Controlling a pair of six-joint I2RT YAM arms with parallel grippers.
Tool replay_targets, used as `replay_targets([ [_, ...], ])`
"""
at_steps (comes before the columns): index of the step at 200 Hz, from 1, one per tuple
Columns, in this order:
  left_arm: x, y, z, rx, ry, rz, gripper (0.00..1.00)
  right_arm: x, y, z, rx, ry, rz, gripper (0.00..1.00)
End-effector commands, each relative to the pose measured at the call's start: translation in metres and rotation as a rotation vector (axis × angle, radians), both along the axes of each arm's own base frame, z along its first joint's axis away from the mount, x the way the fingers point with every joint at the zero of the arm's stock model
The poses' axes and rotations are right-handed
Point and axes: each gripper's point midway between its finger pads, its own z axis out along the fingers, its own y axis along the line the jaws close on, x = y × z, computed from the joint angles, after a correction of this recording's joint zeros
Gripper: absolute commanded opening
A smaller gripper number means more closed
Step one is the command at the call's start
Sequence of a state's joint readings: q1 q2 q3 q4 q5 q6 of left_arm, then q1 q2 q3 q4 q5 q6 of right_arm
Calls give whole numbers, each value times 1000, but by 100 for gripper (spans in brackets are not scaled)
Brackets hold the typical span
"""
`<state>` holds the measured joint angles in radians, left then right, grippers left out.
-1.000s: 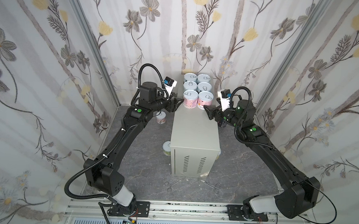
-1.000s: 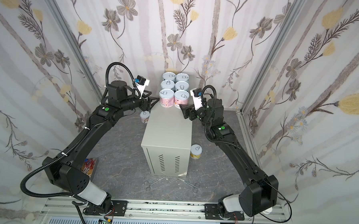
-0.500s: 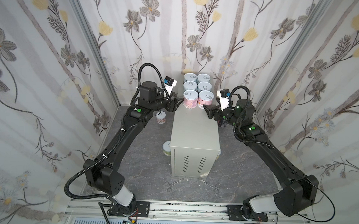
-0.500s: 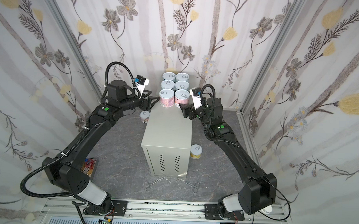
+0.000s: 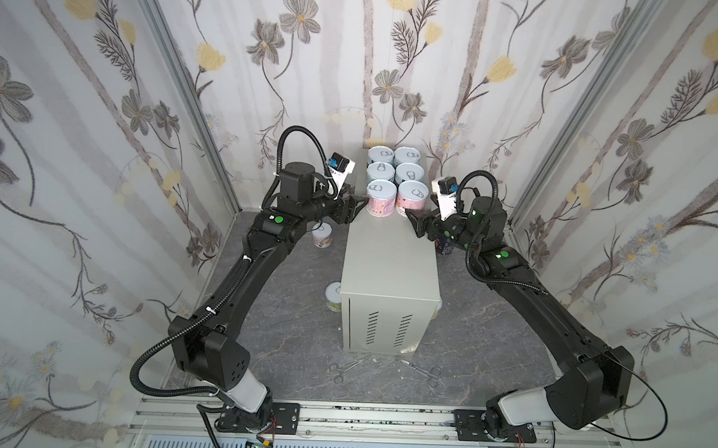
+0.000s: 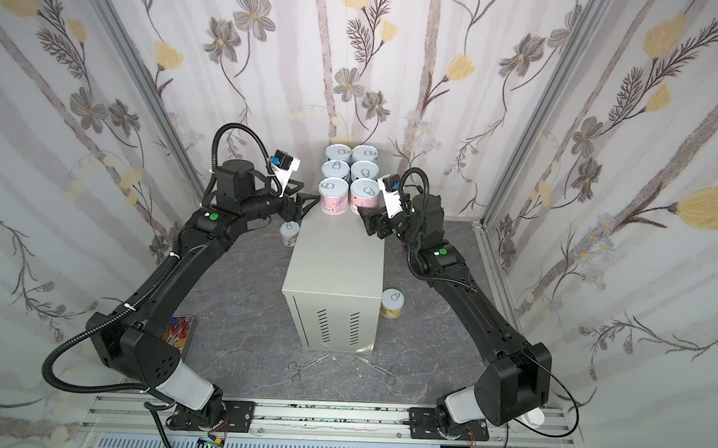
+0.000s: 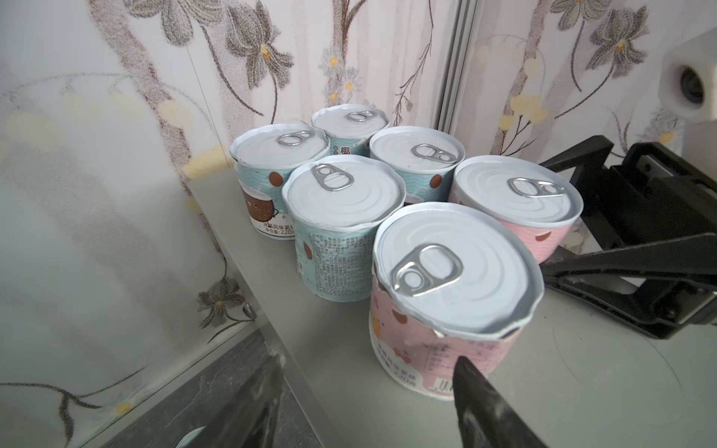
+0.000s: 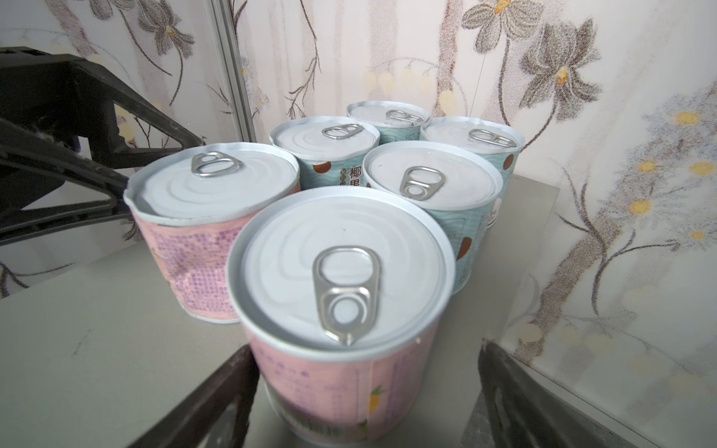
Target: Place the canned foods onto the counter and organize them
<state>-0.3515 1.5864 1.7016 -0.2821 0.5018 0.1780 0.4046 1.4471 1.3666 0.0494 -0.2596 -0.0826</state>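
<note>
Several cans stand in two columns at the back of the grey counter (image 5: 388,268): teal ones behind, two pink ones in front. My left gripper (image 5: 360,202) is open at the counter's left edge, just short of the left pink can (image 7: 446,310), with nothing between its fingers. My right gripper (image 8: 366,349) is open around the right pink can (image 8: 341,310); one finger lies against its side and the other stands clear. On the floor are a pinkish can (image 5: 322,235), a greenish can (image 5: 334,296), a yellow can (image 6: 392,303) and a dark-blue can (image 5: 445,247) half hidden behind the right wrist.
Two pairs of metal scissors (image 5: 347,368) (image 5: 419,369) lie on the dark marbled floor in front of the counter. A flat colourful packet (image 6: 178,329) lies beside the left arm's base. Flowered walls close in on three sides.
The left gripper's jaws have spread a little wider. The right gripper has edged slightly towards the right pink can. The right pink can has shifted slightly back.
</note>
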Motion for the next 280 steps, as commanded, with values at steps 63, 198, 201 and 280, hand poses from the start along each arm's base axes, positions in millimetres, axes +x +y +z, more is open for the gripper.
replay_targets([
  [63,-8,-3,4,12,-24,-42,70,-2,5,7,-9,-45,36,88],
  [198,-14,3,4,18,-37,-34,73,-4,11,9,-14,-56,49,87],
  [201,-14,3,4,19,-37,-34,73,-4,11,9,-14,-57,48,87],
  [280,-14,3,2,18,-32,-36,73,-5,18,15,-12,-81,73,84],
])
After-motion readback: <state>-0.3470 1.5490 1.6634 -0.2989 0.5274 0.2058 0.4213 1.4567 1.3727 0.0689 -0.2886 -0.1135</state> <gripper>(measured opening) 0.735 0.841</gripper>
